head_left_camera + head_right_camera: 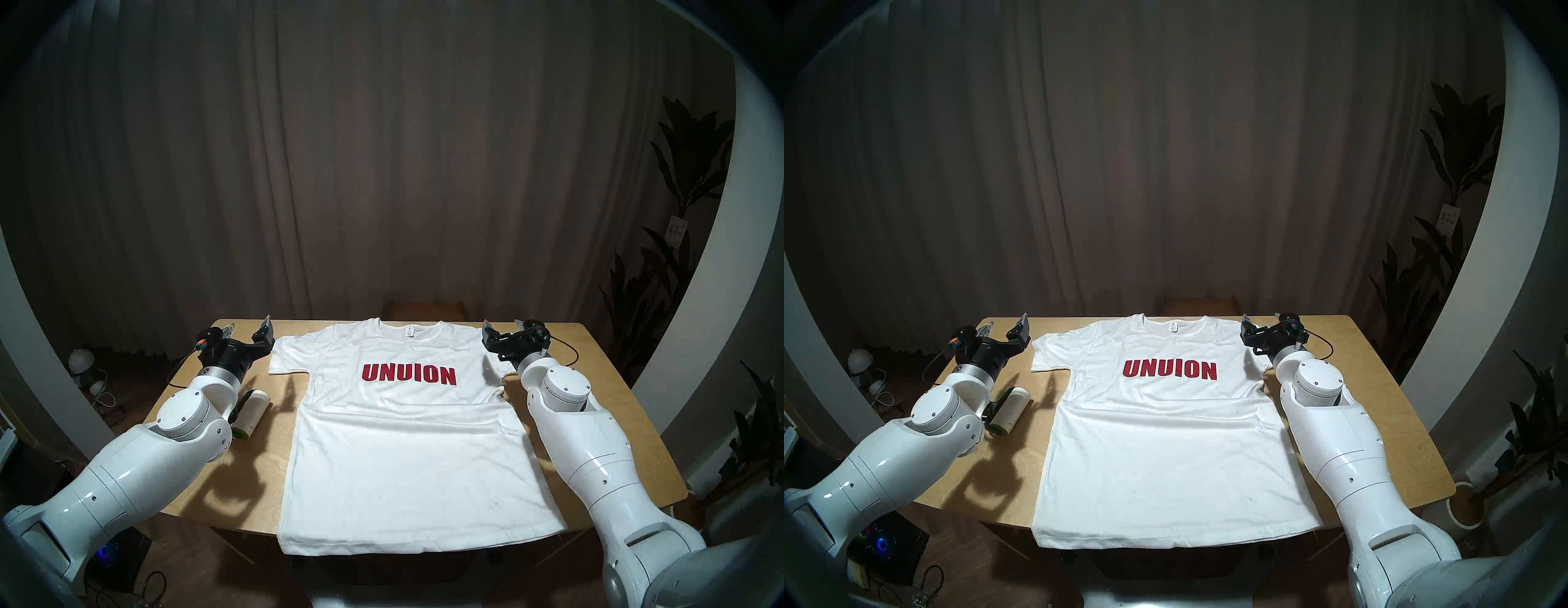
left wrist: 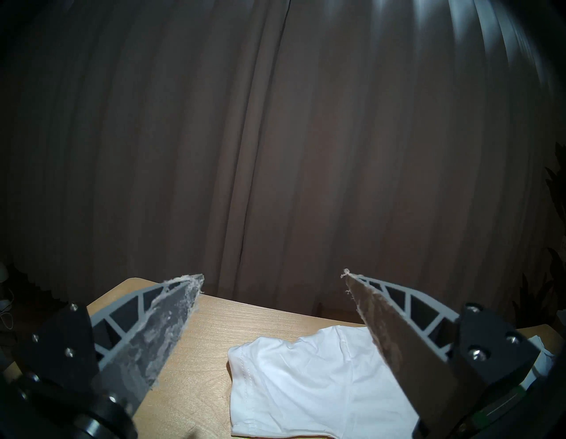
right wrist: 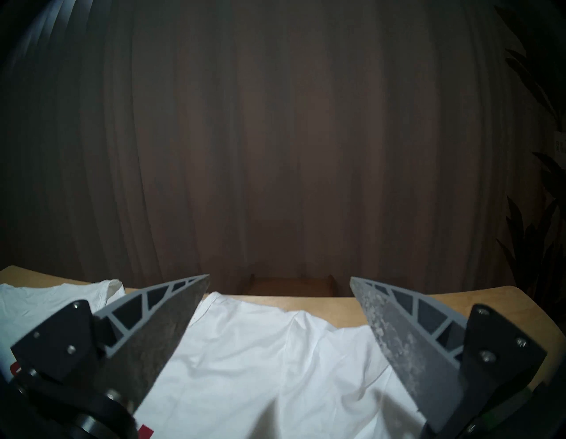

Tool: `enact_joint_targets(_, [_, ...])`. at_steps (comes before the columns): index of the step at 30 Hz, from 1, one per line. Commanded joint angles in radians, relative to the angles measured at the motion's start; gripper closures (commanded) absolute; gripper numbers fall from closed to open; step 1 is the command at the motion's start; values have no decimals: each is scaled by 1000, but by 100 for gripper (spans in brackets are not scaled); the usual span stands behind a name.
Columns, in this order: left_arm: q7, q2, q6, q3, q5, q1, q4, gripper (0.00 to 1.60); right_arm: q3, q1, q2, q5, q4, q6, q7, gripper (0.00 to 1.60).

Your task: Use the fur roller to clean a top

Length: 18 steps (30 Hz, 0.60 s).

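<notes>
The white T-shirt [image 1: 403, 429] with red "UNUION" lies flat on the wooden table [image 1: 594, 382], hem over the front edge. It also shows in the right head view [image 1: 1166, 429]. The fur roller [image 1: 253, 408], white roll on a dark green handle, lies left of the shirt, partly hidden behind my left arm; it also shows in the right head view [image 1: 1009, 408]. My left gripper [image 1: 248, 325] is open and empty, above the table beside the shirt's left sleeve [image 2: 306, 383]. My right gripper [image 1: 502, 325] is open and empty over the right sleeve [image 3: 260, 352].
A wooden chair [image 1: 426, 308] stands behind the table's far edge, before a brown curtain. Potted plants [image 1: 687, 204] stand at the right. A small lamp [image 1: 80, 361] and cables lie on the floor at the left.
</notes>
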Motion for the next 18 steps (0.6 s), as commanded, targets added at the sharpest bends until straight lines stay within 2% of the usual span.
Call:
enact_joint_targets(1, [17,19,-3,-16,12,-8,-29,0,11,61,-19,13,9,-81,20,0])
enact_joint_targets(18, [38,26,-1,-10,14,-8,-39,0,16,73,-26,15,44,-136,46,0])
